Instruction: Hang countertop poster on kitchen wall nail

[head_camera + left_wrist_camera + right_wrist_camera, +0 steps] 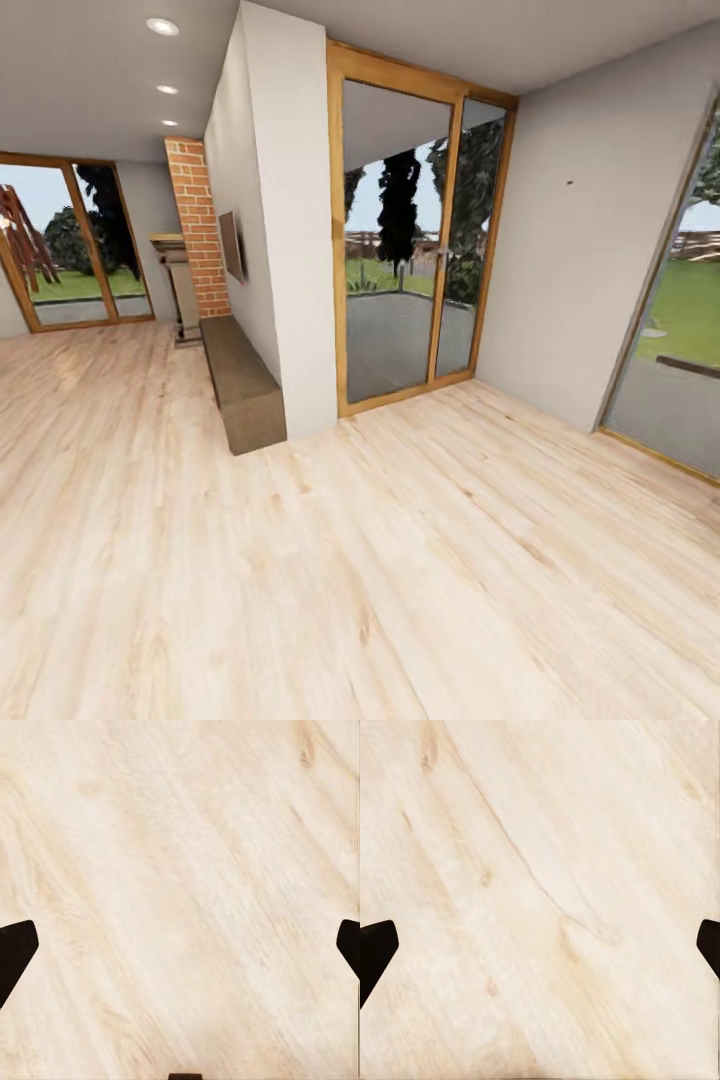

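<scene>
My left gripper (pixel 180 945) and right gripper (pixel 540 945) are spread wide, holding nothing, above the wooden floor (pixel 400 560) (no countertop here); I should turn slowly to search the kitchen.

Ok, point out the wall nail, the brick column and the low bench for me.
wall nail (pixel 569 183): head view, the dark dot itself on the pale wall.
brick column (pixel 199 220): head view, middle of its face.
low bench (pixel 240 380): head view, its top surface.

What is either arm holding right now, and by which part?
Nothing is held. The left gripper and the right gripper both have their jaws spread wide, with bare wooden floor between them.
</scene>
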Robot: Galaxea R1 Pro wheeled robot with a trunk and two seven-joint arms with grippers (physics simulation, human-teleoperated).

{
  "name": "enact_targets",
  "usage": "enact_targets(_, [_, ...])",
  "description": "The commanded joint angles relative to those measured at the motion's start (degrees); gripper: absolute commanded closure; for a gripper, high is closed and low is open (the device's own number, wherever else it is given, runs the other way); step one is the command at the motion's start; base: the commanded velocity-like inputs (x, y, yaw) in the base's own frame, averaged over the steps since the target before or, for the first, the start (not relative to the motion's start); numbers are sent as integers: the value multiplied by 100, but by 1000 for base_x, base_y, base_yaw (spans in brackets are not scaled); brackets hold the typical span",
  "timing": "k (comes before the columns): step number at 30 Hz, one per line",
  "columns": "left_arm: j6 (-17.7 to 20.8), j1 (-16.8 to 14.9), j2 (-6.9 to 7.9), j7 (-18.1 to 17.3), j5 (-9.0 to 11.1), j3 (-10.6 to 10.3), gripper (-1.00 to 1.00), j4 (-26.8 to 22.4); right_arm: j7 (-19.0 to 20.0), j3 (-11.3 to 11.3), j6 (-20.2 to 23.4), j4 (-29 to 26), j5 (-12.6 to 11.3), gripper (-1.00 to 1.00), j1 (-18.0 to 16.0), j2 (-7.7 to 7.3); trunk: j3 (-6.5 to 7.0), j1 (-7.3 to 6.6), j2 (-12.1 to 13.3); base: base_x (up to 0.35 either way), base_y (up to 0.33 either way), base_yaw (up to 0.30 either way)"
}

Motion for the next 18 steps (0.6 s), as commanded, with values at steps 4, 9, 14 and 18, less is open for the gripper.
enact_targets(4, [-9, 4, 1, 0, -4, 4, -100, -8, 0, -4, -20, 6, -6, -100, -4, 1, -5, 0, -3, 0, 0, -300])
enact_targets(9, [-9, 4, 0, 2, -4, 4, -100, -8, 1, -7, -20, 6, -6, -100, -4, 1, -5, 0, -3, 0, 0, -300])
enact_targets(14, [-9, 4, 0, 2, -4, 4, -100, -8, -1, -6, -20, 6, -6, -100, -4, 1, -5, 0, -3, 0, 0, -300])
enact_targets(18, [-9, 4, 0, 3, -4, 4, -100, -8, -1, -4, -20, 6, -6, -100, -4, 1, -5, 0, -3, 0, 0, -300])
